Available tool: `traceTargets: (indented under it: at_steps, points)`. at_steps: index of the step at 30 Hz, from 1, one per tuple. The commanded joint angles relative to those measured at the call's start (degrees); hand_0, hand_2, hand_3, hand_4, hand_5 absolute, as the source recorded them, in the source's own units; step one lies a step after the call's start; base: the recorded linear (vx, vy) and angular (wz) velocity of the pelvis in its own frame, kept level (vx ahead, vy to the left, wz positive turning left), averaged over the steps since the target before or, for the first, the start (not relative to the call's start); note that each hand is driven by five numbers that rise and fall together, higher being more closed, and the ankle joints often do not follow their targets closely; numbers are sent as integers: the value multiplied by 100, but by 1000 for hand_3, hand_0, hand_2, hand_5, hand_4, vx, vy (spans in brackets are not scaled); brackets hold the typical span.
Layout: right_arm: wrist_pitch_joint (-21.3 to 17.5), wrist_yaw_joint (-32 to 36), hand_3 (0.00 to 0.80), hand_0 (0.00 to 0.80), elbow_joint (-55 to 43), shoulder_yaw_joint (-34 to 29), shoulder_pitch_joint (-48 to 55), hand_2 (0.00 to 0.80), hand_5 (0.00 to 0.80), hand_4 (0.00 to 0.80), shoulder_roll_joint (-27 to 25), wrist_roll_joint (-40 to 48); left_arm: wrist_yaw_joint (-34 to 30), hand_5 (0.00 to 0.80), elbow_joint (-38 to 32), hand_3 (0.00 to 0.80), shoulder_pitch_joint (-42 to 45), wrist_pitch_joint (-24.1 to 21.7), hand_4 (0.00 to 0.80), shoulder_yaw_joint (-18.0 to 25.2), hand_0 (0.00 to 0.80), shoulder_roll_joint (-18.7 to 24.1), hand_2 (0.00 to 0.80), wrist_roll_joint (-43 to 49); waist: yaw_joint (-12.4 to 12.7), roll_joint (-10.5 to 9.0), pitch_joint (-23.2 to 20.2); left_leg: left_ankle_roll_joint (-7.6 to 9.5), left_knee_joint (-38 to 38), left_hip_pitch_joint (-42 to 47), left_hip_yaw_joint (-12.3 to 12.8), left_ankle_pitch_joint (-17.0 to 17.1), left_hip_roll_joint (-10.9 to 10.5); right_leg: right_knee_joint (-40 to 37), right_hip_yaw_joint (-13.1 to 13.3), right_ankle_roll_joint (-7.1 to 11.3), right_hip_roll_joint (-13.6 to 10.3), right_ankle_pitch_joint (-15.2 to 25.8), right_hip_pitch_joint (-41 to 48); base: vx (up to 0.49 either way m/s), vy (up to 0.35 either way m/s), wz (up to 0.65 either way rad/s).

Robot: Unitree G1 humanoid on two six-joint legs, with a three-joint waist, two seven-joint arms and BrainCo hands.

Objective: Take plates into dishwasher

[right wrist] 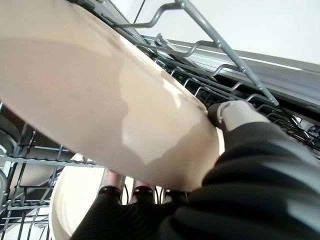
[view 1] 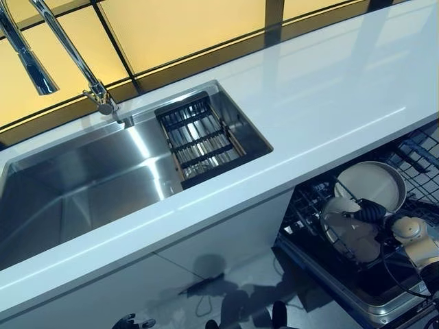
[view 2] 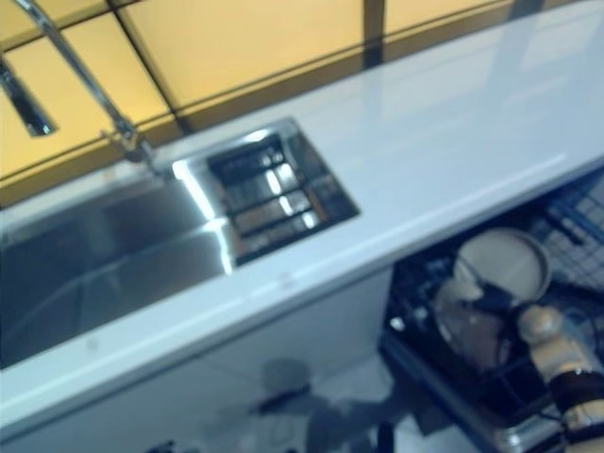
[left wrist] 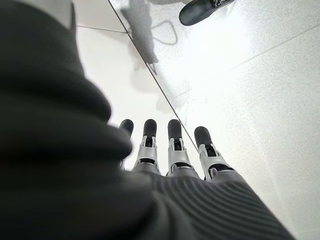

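Observation:
Below the counter at the right, the pulled-out dishwasher rack (view 1: 420, 155) holds two cream plates. One plate (view 1: 374, 179) stands upright toward the back; a second plate (view 1: 348, 236) leans just in front of it. My right hand (view 1: 371, 211) reaches down between them. In the right wrist view its thumb (right wrist: 234, 113) presses on the rim of a cream plate (right wrist: 95, 95) and its fingers (right wrist: 119, 193) curl under it, among the rack's wires (right wrist: 212, 31). Another plate (right wrist: 67, 200) lies beneath. My left hand (left wrist: 170, 150) hangs over the floor, fingers straight and holding nothing.
A white counter (view 1: 329, 96) runs across the view with a steel sink (view 1: 82, 185), a black drainer basket (view 1: 199, 140) and a tall tap (view 1: 68, 48). White cabinet doors (view 1: 226, 236) stand left of the rack, with pale floor tiles (view 1: 233, 288) below.

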Motion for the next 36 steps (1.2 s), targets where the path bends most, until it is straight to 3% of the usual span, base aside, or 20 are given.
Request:
traceTargets:
  at_steps: [1,4,5,6,7,8,20,36]
  points:
    - [-139,-189,800,800,568,301,-491,800,800,800,187,-188,29,0,216,0,-197,-26,0,-158,0,174,0,-37,194,-450,-61,323,-21,41,-225,-393,-168,27,-90,320,-377,-601,342,0,0,0]
    - [-145,-177,800,800,579,282,-464,800,800,800,163,-182,42,0,204,0,-203,-5,0,-146,0,196,0,-29,194,-467,-57,321,-21,31,-224,-382,-165,27,-90,323,-374,-595,338,0,0,0]
    - [-93,-157,700,700,555,275,-455,700,700,700,154,-146,42,0,200,0,-198,-4,0,-134,0,207,0,-22,190,-475,-56,321,-21,33,-223,-379,-164,27,-88,321,-372,-592,340,0,0,0]
    - [-67,-153,483,483,534,267,-450,483,483,483,147,-138,42,0,202,0,-198,-5,0,-128,0,213,0,-21,188,-479,-54,320,-21,35,-223,-377,-164,27,-84,320,-370,-591,341,0,0,0]
    - [-40,-167,129,129,493,257,-435,129,129,129,140,-157,52,0,205,0,-200,-4,0,-124,0,214,0,-19,182,-488,-51,319,-21,35,-221,-375,-162,27,-80,319,-368,-588,342,0,0,0]
    - [-20,-212,0,0,467,243,-423,0,0,0,133,-161,71,0,211,0,-203,-7,0,-125,0,211,0,-18,175,-499,-46,321,-21,40,-218,-377,-159,27,-75,318,-365,-587,345,0,0,0]
    - [210,-26,0,0,60,117,-407,0,0,0,-128,-98,67,0,193,0,-159,-4,0,-33,0,293,0,76,152,-737,-100,322,-21,99,-167,-406,-95,27,-57,325,-314,-591,386,0,0,0]
    - [799,266,0,0,-730,-474,-478,0,0,0,-1495,13,194,0,367,0,-140,29,0,130,0,380,0,80,-26,-1154,-293,289,-21,208,44,-464,15,27,69,382,-200,-591,418,0,19,-3]
